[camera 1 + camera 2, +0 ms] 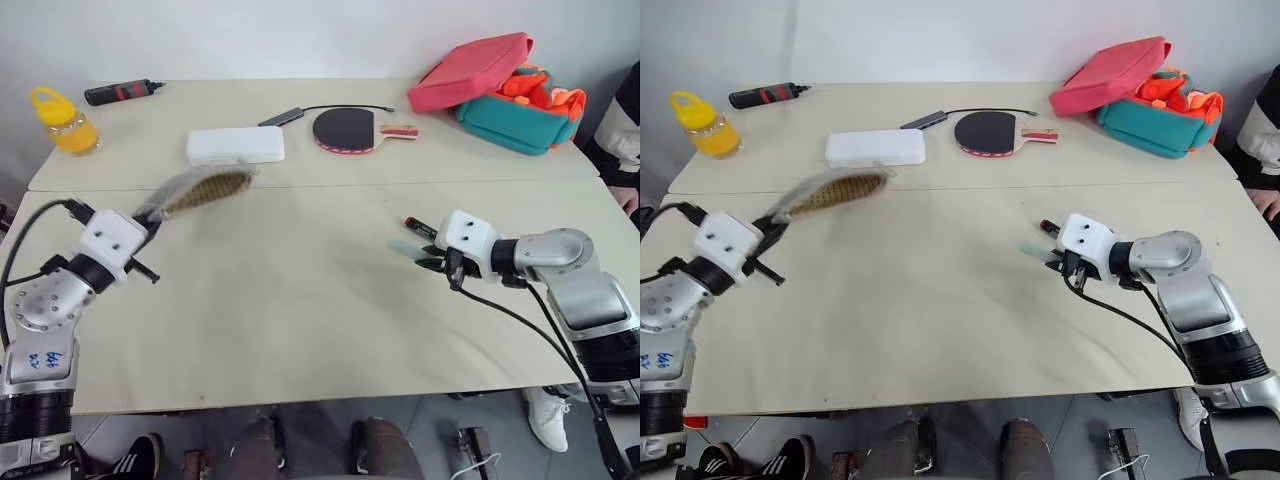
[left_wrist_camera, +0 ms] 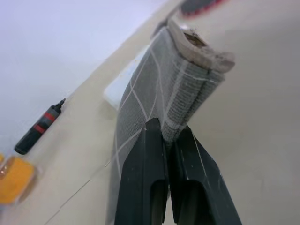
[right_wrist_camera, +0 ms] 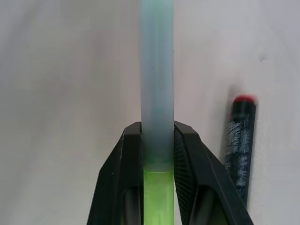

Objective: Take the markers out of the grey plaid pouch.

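right wrist view shows right gripper [image 3: 157,140] clamping green marker [image 3: 157,70]; left gripper [image 2: 171,145] pinches grey plaid pouch [image 2: 159,89].

pouch [image 1: 205,190] left, markers [image 3: 157,93] right, case [image 1: 235,145] behind

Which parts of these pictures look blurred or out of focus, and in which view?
Left eye view: the grey plaid pouch is smeared by motion blur, and so is the pale lime green marker. Right wrist view: the dark marker looks soft. Left wrist view: the black-and-red tool is out of focus.
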Tool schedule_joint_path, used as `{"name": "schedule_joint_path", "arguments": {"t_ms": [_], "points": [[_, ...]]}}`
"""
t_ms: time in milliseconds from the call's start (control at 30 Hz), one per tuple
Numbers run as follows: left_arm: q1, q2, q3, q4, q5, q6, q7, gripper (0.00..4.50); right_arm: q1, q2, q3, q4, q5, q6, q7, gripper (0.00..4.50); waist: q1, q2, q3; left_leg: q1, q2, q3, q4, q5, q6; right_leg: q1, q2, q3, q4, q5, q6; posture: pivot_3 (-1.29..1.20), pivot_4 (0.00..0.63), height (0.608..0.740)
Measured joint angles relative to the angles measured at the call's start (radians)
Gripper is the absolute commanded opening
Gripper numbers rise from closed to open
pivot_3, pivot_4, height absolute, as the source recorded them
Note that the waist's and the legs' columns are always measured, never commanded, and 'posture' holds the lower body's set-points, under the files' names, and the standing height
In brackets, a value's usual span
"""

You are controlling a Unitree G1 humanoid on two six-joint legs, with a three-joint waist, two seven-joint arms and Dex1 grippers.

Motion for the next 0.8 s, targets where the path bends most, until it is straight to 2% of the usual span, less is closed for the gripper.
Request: {"name": "schedule_joint_path", "arguments": {"t_ms": [133,167,300,533,600,633,800], "points": [[0.055,-0.068,-0.068,0.006,0.021,0.009,0.004,0.00,-0.029,0.049,-0.001,0.021,0.002,-0.021,-0.033,0.47,0.000,0.000,0.000,0.000,0.001,0.000,0.000,0.000,0.000,0.000,0.000,0.000,0.001,0.000,0.000,0.00,0.150,0.740],[0.058,-0.080,-0.076,0.012,0.019,0.019,0.004,0.25,-0.030,0.051,-0.001,0.021,0.006,-0.017,-0.027,0.47,0.001,0.000,0.000,0.000,0.001,0.000,0.000,0.000,0.000,0.000,0.000,-0.001,0.001,0.000,0.000,0.00,0.150,0.740],[0.055,-0.088,-0.078,0.011,-0.034,0.053,-0.012,1.36,-0.016,0.043,0.009,0.023,-0.007,-0.018,-0.002,1.81,0.003,0.000,0.000,0.000,0.000,0.000,0.000,0.000,0.000,0.000,0.000,-0.001,0.001,0.000,0.000,0.00,0.150,0.740],[0.063,-0.111,-0.049,-0.079,-0.219,0.168,-0.103,3.71,-0.003,0.041,0.001,0.022,0.009,0.027,0.016,4.33,-0.002,0.000,0.000,0.001,0.001,-0.001,0.000,0.000,0.000,0.000,0.000,-0.001,0.002,0.000,0.000,0.00,0.150,0.740],[0.104,-0.108,-0.037,-0.134,-0.303,0.227,-0.159,4.35,0.003,0.039,-0.009,-0.001,0.044,0.058,0.036,4.34,-0.004,0.000,0.000,0.001,0.001,-0.002,-0.001,0.000,0.000,0.000,0.000,0.000,0.001,0.000,0.000,0.00,0.150,0.740],[0.133,-0.104,-0.035,-0.166,-0.345,0.259,-0.190,4.47,0.008,0.038,-0.019,-0.016,0.066,0.076,0.047,4.34,-0.004,0.000,0.000,0.001,0.001,-0.003,-0.001,0.000,0.000,0.000,0.000,0.000,0.001,0.000,0.000,0.00,0.150,0.740],[0.217,-0.110,0.021,-0.286,-0.544,0.400,-0.255,4.47,0.033,0.026,-0.097,-0.098,0.187,0.149,0.086,4.34,0.003,0.000,0.000,0.001,0.001,-0.005,0.000,-0.001,0.000,0.001,0.000,-0.001,0.001,0.000,0.000,0.00,0.150,0.740]]}}
